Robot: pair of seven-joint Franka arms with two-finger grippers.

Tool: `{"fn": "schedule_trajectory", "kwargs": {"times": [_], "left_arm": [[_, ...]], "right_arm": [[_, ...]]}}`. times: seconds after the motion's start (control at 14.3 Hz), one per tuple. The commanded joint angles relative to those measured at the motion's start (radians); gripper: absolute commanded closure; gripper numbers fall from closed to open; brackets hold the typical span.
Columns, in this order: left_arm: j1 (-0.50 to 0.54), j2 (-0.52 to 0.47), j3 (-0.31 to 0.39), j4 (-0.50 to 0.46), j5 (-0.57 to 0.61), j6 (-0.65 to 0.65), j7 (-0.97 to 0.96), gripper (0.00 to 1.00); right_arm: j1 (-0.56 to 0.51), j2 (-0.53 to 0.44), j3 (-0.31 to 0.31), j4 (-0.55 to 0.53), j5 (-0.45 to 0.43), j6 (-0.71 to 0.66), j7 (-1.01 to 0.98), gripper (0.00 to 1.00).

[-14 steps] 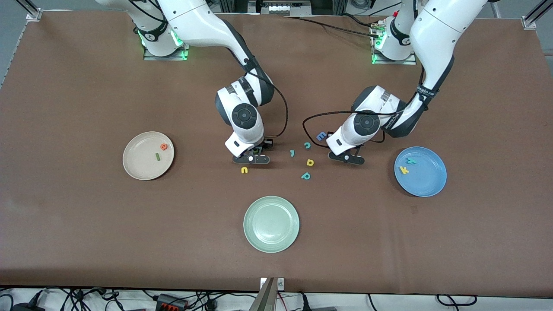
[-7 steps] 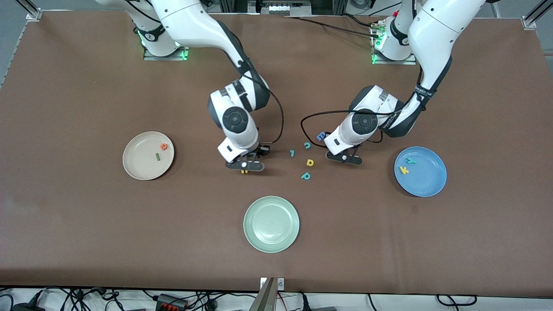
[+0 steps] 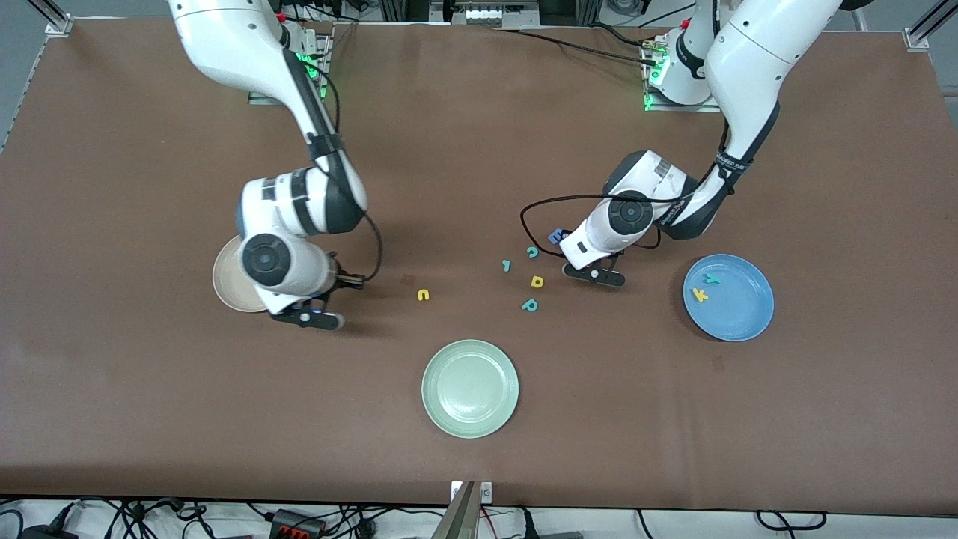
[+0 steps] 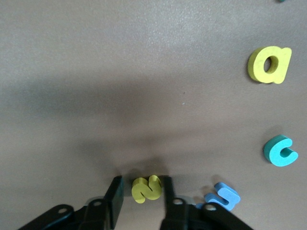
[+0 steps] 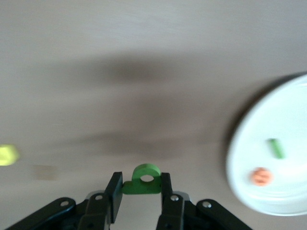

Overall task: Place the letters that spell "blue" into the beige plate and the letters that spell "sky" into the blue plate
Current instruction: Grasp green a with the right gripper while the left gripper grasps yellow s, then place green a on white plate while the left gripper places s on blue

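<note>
Right gripper (image 5: 139,189) pinches the small green foam b (image 5: 142,179) beside the round cream-beige plate (image 3: 224,288) — carry it over, release low. Left gripper (image 4: 142,191) brackets the yellow foam s (image 4: 147,187) on the table — grip unclear.

Your two arms were glossy white with dark grey joint bands and round black wrist caps. Black cables looped beside each wrist. Green lights glowed at both bases. The fingers (image 4: 115,201) were black, with silver screws.

No printed label is legible. Foam letters yellow u (image 3: 423,295), yellow a (image 3: 537,281), teal c (image 3: 532,252) and teal p (image 3: 530,305) lie farther from the camera than the green plate (image 3: 441,415).
</note>
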Motion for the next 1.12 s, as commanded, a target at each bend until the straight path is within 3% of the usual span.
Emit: {"fn": "schedule_trajectory", "kwargs": {"times": [0.0, 0.14, 0.28, 0.56, 0.77, 0.91, 0.98, 1.05], "left_arm": [[-0.008, -0.001, 0.001, -0.010, 0.031, 0.006, -0.021, 0.77], [-0.009, 0.002, 0.001, -0.008, 0.031, 0.007, -0.019, 0.88], [0.000, -0.021, 0.001, -0.005, 0.031, -0.017, -0.013, 0.91], [0.011, -0.121, 0.016, 0.088, 0.031, -0.262, -0.005, 0.91], [0.116, -0.127, 0.025, 0.214, 0.033, -0.452, 0.144, 0.90], [0.234, -0.127, 0.025, 0.224, 0.042, -0.462, 0.337, 0.90], [0.289, -0.123, 0.022, 0.222, 0.062, -0.458, 0.431, 0.90], [0.336, -0.112, 0.022, 0.216, 0.077, -0.450, 0.517, 0.89]], "right_arm": [[0.022, -0.087, -0.051, -0.167, 0.004, 0.012, -0.069, 0.79], [0.020, -0.087, -0.106, -0.216, 0.004, 0.016, -0.154, 0.79], [-0.006, -0.076, -0.144, -0.230, 0.005, 0.021, -0.291, 0.79], [-0.064, -0.053, -0.143, -0.230, 0.004, 0.039, -0.380, 0.79], [-0.095, -0.038, -0.143, -0.232, 0.004, 0.058, -0.440, 0.79], [-0.107, -0.024, -0.143, -0.232, 0.004, 0.079, -0.457, 0.78], [-0.108, -0.015, -0.143, -0.232, 0.005, 0.095, -0.468, 0.76], [-0.108, -0.009, -0.143, -0.232, 0.005, 0.104, -0.474, 0.65]]}}
